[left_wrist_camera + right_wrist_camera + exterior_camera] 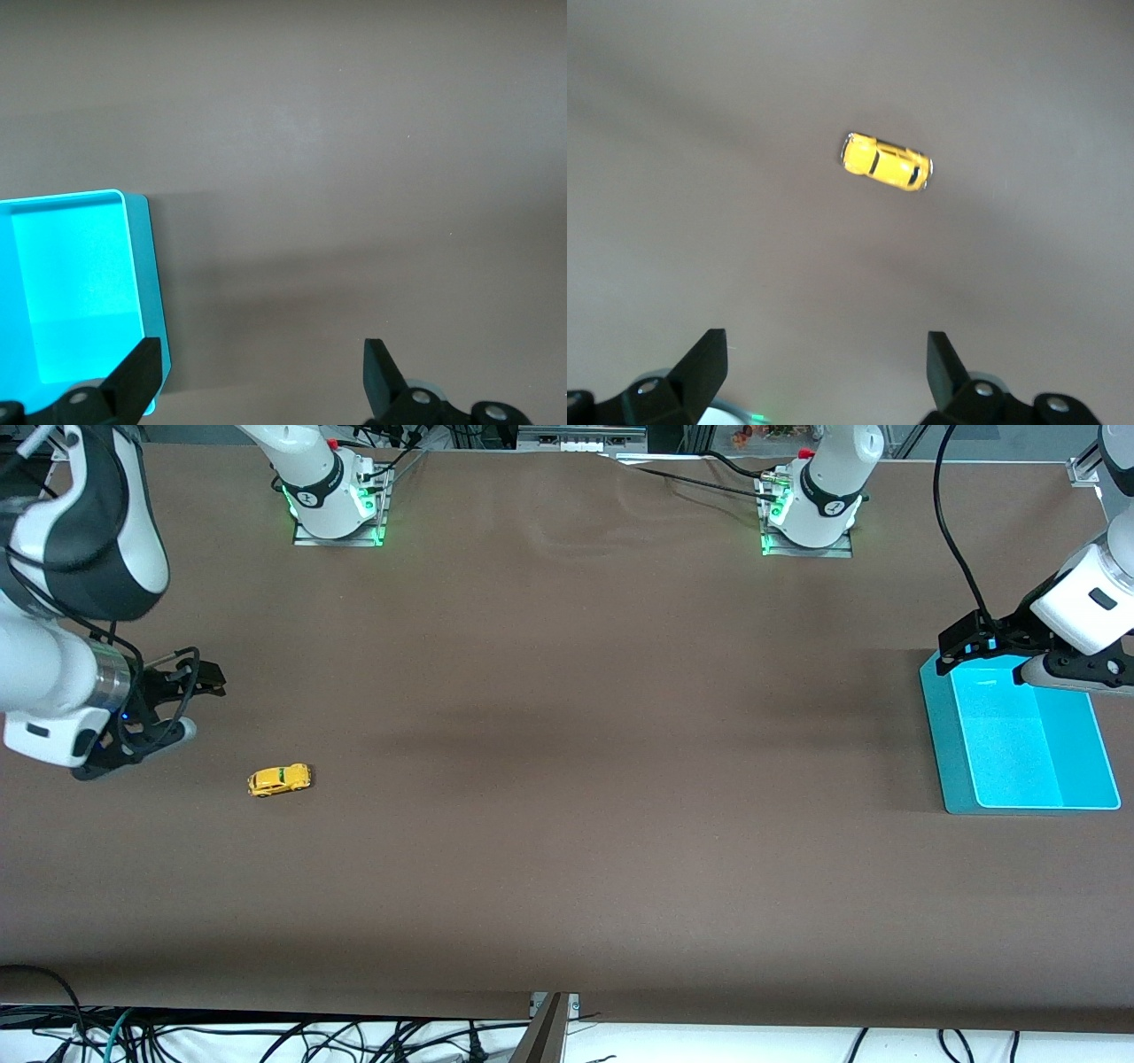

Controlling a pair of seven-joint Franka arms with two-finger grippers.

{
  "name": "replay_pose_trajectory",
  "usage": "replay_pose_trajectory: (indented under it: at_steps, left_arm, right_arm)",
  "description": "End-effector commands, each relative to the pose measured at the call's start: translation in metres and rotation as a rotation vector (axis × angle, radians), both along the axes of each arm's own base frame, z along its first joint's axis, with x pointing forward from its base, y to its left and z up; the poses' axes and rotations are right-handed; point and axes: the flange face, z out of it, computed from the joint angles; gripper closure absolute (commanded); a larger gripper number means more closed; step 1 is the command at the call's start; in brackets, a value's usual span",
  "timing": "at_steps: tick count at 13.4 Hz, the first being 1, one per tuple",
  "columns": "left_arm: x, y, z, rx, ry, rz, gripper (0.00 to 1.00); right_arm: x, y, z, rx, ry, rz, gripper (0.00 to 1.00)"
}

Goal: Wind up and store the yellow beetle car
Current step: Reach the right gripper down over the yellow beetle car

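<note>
Lowest in the front view, the yellow beetle car (279, 779) sat on the brown table (567, 824) toward the right arm's end, seen roof-on by the wide-open right gripper (824, 372), while the equally wide left gripper (261, 376) hung over the turquoise tray's (952, 779) edge.

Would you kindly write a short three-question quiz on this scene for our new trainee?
1. True or false: the yellow beetle car lies inside the turquoise tray.
2. Which gripper is nearer the car: (a) left gripper or (b) right gripper?
3. Fill in: the fingers of both grippers are ____.

Key
1. False; it stands on the brown table toward the right arm's end, and the tray sits at the left arm's end.
2. (b); the left gripper is over the tray's edge.
3. Open, holding nothing.
</note>
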Motion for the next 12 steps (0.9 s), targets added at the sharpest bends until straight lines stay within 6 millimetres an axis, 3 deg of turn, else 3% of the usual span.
replay_pose_trajectory:
  at_steps: [1,3,6,9,12]
  left_arm:
    - [0.004,0.0,0.005,-0.015,-0.006,0.008,0.0]
    - [0.004,0.0,0.005,-0.015,-0.006,0.008,0.0]
    - [0.004,0.0,0.005,-0.015,-0.006,0.008,0.0]
    - [0.004,0.001,0.005,-0.015,-0.006,0.009,0.0]
    - [0.004,0.0,0.005,-0.015,-0.006,0.008,0.0]
  right_arm:
    - [0.013,-0.004,-0.026,0.047,0.017,0.248,0.01]
    - [0.02,-0.009,-0.05,0.091,0.036,0.423,0.01]
    - [0.014,-0.018,-0.096,0.141,0.017,0.661,0.01]
    - [0.008,-0.043,-0.147,0.195,0.043,0.828,0.01]
    - [0.004,-0.045,-0.177,0.198,-0.01,0.968,0.01]
